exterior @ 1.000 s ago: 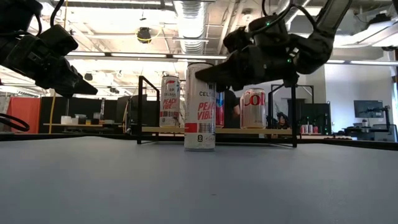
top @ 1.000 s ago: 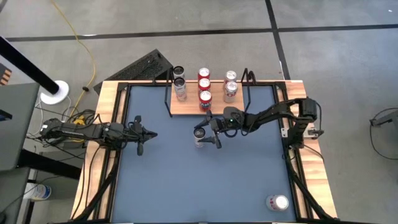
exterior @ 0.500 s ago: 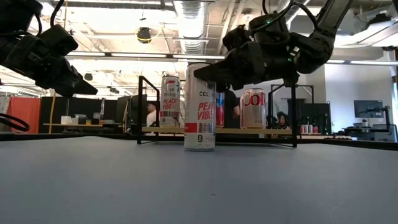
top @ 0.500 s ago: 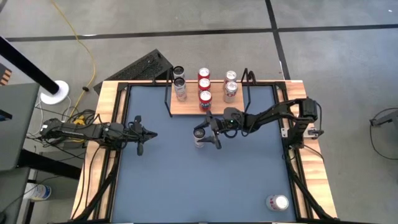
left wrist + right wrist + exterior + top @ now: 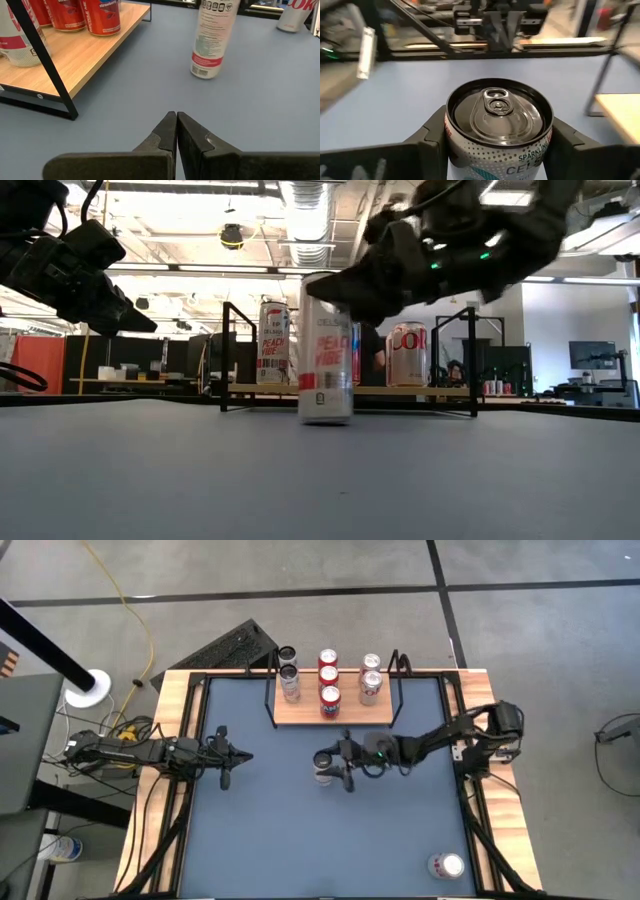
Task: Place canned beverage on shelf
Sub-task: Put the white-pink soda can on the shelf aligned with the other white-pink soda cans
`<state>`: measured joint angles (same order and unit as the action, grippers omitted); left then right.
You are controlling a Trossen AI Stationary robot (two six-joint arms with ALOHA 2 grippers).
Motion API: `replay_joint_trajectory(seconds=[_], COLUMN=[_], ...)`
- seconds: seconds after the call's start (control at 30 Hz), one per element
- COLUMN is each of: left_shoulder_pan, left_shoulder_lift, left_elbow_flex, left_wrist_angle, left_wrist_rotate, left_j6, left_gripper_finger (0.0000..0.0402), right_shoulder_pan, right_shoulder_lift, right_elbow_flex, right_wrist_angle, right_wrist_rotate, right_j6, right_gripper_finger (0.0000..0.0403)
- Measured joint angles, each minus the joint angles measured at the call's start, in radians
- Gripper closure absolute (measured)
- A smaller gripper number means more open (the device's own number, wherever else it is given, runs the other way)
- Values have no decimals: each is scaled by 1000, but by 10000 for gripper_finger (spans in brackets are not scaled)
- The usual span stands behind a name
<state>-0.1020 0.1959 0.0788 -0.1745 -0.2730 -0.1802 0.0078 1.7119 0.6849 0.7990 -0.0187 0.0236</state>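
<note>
You've got seven cans (image 5: 328, 678) already crowding the shelf (image 5: 331, 710) at 12 o'clock. Your white can (image 5: 325, 766) stands mid-table just below it, right gripper (image 5: 346, 764) fingers pressed on both sides. Left gripper (image 5: 224, 757) idles closed at 9 o'clock.

"PEACH VIBE" on the shelf can (image 5: 274, 343) — "SPARKLING" on the gripped can (image 5: 498, 131)

Glossy metal can (image 5: 498, 125), light-wood shelf (image 5: 75, 60), matt blue-grey table (image 5: 280, 830).
</note>
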Motion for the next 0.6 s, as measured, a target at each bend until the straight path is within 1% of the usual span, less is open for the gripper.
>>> replay_joint_trajectory(seconds=[0.07,0.13,0.27,0.33,0.43,0.53,0.6], left_shoulder_pan=[0,0,0,0,0,0,0], left_shoulder_lift=[0,0,0,0,0,0,0], left_elbow_flex=[0,0,0,0,0,0,0], left_wrist_angle=[-1,0,0,0,0,0,0], left_wrist_rotate=[0,0,0,0,0,0,0], left_j6=[0,0,0,0,0,0,0], left_gripper_finger=[401,401,402,402,401,401,401], right_shoulder_pan=[52,103,193,213,202,178,164], right_shoulder_lift=[-34,-59,-76,-75,-75,-75,-75], right_elbow_flex=[-38,-82,-138,-150,-151,-151,-151], right_wrist_angle=[18,52,112,126,125,127,128], right_wrist_rotate=[149,263,469,540,537,466,449], right_j6=[-37,-55,-53,-54,-53,-49,-51], right_gripper_finger=[200,197,190,189,189,186,180])
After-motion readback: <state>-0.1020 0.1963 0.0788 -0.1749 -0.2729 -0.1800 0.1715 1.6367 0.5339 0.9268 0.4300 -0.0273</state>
